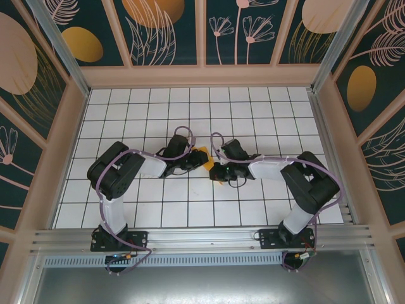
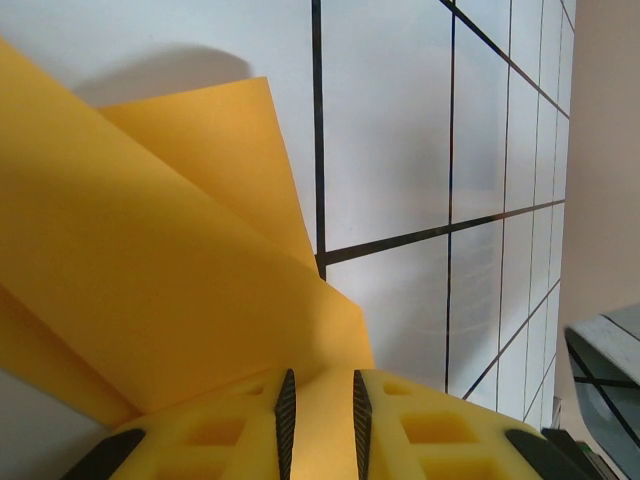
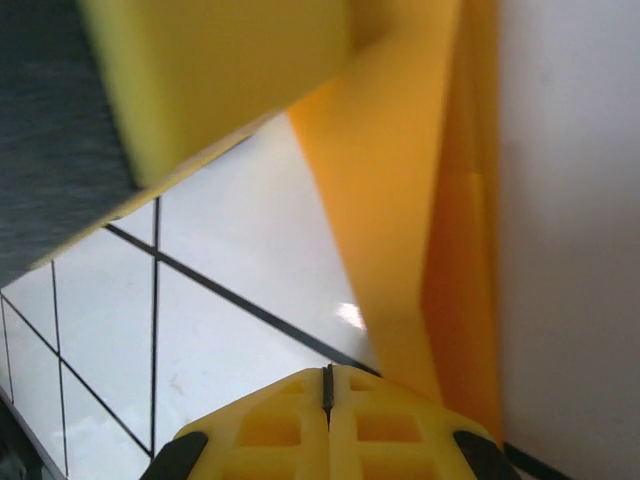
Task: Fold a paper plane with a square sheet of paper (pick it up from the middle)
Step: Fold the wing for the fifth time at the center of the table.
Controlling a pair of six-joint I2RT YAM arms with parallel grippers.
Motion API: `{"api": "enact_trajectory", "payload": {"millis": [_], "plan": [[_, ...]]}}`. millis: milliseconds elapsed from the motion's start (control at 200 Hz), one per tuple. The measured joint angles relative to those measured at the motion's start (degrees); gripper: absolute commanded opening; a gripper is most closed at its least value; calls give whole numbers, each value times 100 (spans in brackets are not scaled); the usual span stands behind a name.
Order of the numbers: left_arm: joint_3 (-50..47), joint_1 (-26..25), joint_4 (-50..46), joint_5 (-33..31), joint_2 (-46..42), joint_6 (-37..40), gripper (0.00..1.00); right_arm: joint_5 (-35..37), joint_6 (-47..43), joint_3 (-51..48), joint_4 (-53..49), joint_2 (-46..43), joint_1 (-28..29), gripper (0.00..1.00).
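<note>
Evidently we pinch the folded sheet of paper in the narrow jaws of the right gripper, lifted off the tiled table beneath it, probably so the left gripper opposite, jaws partly open, can sharpen a crease.

Top view: paper mostly covered by left end effector and right end effector at frame centre; fold shape too small to tell. Left wrist view: paper runs off left edge, lower part behind fingers. Right wrist view: blurred yellow block, upper left, cut by top edge; unidentified.
</note>
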Motion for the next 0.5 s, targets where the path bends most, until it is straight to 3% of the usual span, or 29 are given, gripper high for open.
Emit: {"api": "enact_trajectory", "payload": {"millis": [500], "plan": [[37,0,-57,7,15,2,26,-511,271,-540,876,0,-358,4]]}}
